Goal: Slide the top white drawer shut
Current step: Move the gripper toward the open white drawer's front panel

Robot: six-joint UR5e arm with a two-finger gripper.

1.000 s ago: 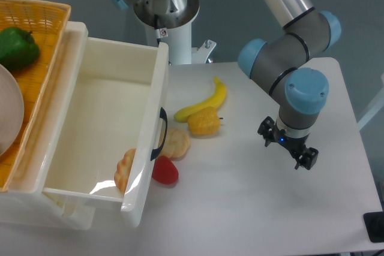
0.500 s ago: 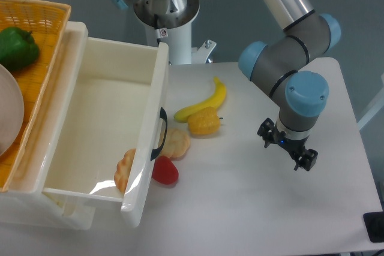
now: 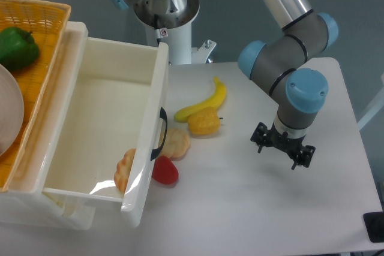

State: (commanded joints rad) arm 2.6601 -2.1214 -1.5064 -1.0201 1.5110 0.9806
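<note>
The top white drawer stands pulled far out over the table, its deep tray open to view, with a curved black handle on its front panel. A small tan pastry lies inside at the front corner. My gripper hangs over the table well to the right of the drawer front, pointing down. Its fingers are spread wide with nothing between them.
A banana, a yellow fruit, a round bread piece and a red item lie on the table just right of the drawer front. A woven orange basket holding a green pepper sits on top.
The gripper has shifted slightly left and turned about its wrist, so its fingers now line up more level. The drawer and the food have not moved.
</note>
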